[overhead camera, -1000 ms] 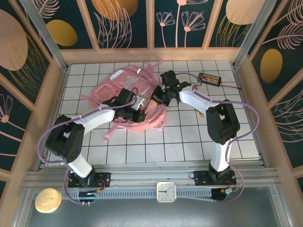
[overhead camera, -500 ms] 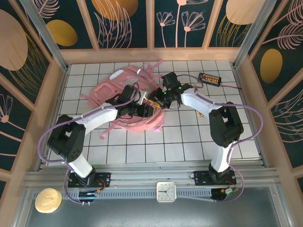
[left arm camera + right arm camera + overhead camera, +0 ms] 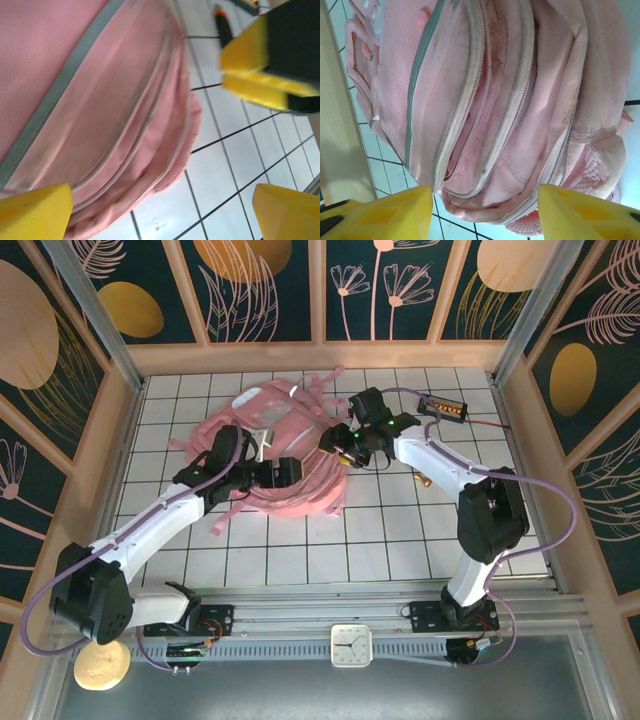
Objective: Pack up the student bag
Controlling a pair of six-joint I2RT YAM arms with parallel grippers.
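On the far-left part of the white tiled table point(image 3: 380, 540) lies the student bag point(image 3: 255, 405), a large soft pink fabric backpack, slumped flat with its straps splayed toward the back wall. From my right wrist camera I look straight down on its zip lines point(image 3: 470, 125). One seam gapes a little and shows pink lining, but I cannot see whether anything is inside.

The right gripper point(image 3: 485, 215) hangs just above the bag's near edge, its yellow fingers apart with nothing between them. The left gripper point(image 3: 160, 215) is spread wide over the bag's rounded corner point(image 3: 100, 100) and bare tile, also empty. From overhead, the left gripper point(image 3: 290, 470) sits at the bag's middle and the right gripper point(image 3: 340, 448) at its right side.

My read: neither arm is carrying anything, so no item is on its way in. A small orange-tipped stick point(image 3: 424, 480) lies loose on the tiles to the right of the bag, well apart from it. If it belongs in the bag, packing is unfinished, and the gaping zip would need closing afterward.
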